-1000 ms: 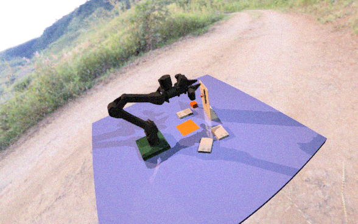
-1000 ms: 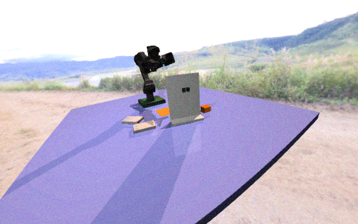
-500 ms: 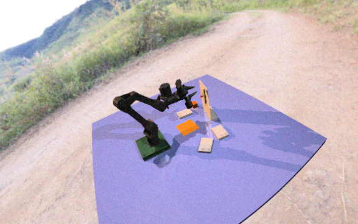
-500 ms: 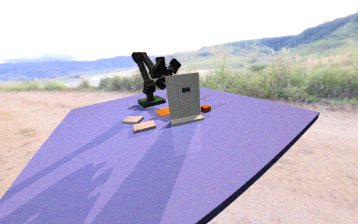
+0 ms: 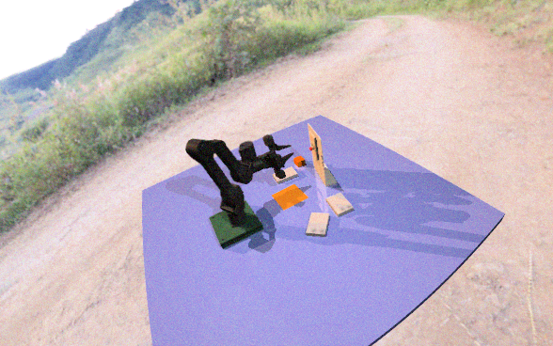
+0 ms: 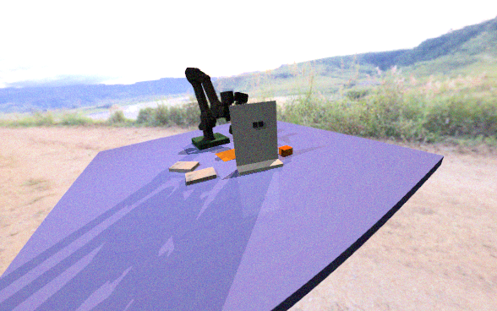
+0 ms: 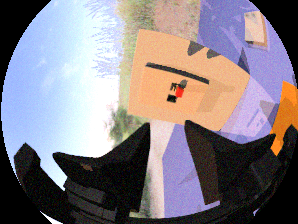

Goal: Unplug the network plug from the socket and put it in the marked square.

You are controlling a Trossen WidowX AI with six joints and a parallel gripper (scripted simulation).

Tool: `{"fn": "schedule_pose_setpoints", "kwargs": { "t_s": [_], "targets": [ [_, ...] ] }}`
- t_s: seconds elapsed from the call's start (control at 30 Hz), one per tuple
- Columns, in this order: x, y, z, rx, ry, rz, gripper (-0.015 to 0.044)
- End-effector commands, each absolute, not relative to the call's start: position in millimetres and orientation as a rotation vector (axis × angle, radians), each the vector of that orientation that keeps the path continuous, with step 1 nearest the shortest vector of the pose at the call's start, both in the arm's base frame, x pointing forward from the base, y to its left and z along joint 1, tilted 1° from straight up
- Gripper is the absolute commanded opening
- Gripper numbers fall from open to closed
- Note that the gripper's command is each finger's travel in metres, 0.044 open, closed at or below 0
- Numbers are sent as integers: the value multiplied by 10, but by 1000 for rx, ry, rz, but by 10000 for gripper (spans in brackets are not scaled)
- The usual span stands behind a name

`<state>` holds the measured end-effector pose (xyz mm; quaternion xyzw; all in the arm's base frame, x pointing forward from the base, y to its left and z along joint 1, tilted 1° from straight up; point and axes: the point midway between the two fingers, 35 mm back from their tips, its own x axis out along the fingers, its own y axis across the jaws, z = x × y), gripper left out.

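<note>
The tan upright panel point(image 5: 320, 170) point(image 6: 255, 145) point(image 7: 147, 45) stands on the table, its back toward the exterior camera. The plug, a small red part point(image 5: 310, 149) point(image 7: 179, 92), is at the panel's face beside dark openings and below a long dark bar. Its tab is too small to tell. My gripper point(image 5: 291, 150) point(image 7: 167, 125) is partly open with nothing between its fingers. It is in front of the panel, apart from the plug. In the exterior view the panel hides the fingers. The marked square point(image 5: 290, 196) point(image 6: 225, 155) point(image 7: 287, 112) is flat orange on the table, between arm base and panel.
An orange block point(image 5: 299, 161) point(image 6: 286, 150) lies beyond the gripper. A pale block point(image 5: 287, 176) lies below the hand. Two more pale blocks point(image 5: 318, 224) point(image 5: 339, 204) point(image 6: 183, 166) point(image 6: 200, 176) lie near the panel's side. The arm stands on a green base point(image 5: 228, 229) point(image 6: 217, 141).
</note>
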<state>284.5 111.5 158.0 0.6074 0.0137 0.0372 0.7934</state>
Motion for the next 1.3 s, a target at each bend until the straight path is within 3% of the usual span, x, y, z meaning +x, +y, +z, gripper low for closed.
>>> {"fn": "schedule_pose_setpoints", "kwargs": {
  "t_s": [0.0,0.37,1.27],
  "targets": [
    [2704,1151,1462,1440,42,80,156],
    [2541,1173,1350,1593,60,83,156],
    [3242,1061,1377,1592,54,89,156]
  ]
}}
